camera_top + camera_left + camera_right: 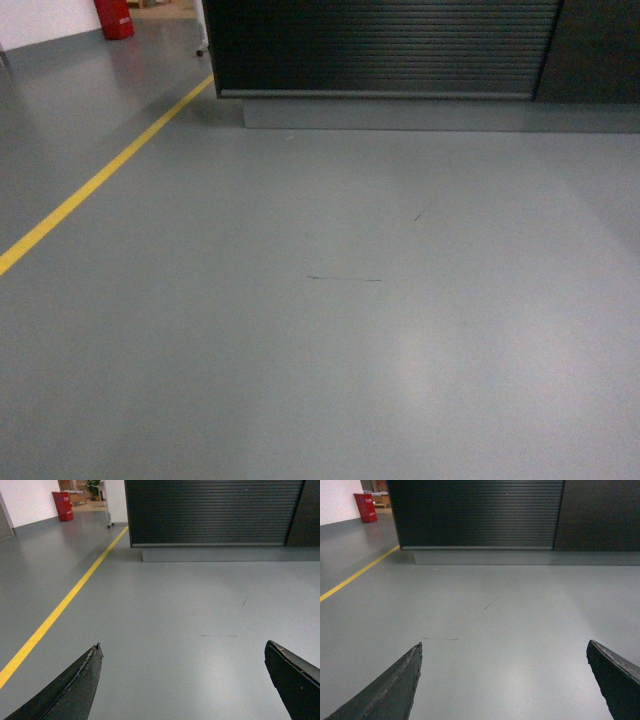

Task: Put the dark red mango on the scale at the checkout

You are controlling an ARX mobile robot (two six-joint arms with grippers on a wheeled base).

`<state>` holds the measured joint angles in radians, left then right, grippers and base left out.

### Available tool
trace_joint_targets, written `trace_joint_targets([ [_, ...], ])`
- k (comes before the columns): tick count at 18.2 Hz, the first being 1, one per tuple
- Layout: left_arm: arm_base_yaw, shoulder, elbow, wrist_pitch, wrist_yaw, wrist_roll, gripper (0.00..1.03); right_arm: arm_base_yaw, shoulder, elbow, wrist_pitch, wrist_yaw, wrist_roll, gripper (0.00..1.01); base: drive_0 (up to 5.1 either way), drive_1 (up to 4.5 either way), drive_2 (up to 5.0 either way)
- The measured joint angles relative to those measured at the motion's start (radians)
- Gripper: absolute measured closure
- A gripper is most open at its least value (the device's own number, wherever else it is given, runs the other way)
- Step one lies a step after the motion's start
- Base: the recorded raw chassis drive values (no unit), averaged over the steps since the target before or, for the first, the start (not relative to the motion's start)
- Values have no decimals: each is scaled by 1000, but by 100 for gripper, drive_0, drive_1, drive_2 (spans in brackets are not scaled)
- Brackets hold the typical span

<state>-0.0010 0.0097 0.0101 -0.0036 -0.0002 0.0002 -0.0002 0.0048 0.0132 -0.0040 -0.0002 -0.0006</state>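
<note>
The checkout (385,45) stands ahead across the grey floor, showing its dark ribbed front panel on a grey plinth; the same checkout (215,512) fills the top of the left wrist view, and the checkout (480,512) also spans the top of the right wrist view. Its top is out of view, so the scale and the dark red mango are out of view. My left gripper (182,647) is open, with only floor between its black fingers. My right gripper (504,646) is open too and holds nothing. Neither gripper shows in the head view.
A yellow floor line (100,180) runs diagonally on the left toward the counter's left corner. A red box (115,18) stands at the far left by a white wall. A plain dark panel (600,515) adjoins the ribbed front on the right.
</note>
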Motion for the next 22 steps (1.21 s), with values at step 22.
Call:
trace_joint_targets([
  [22, 0, 0, 0, 0, 0, 0, 5, 0, 0, 0, 0, 0, 0, 3, 0, 0, 0],
])
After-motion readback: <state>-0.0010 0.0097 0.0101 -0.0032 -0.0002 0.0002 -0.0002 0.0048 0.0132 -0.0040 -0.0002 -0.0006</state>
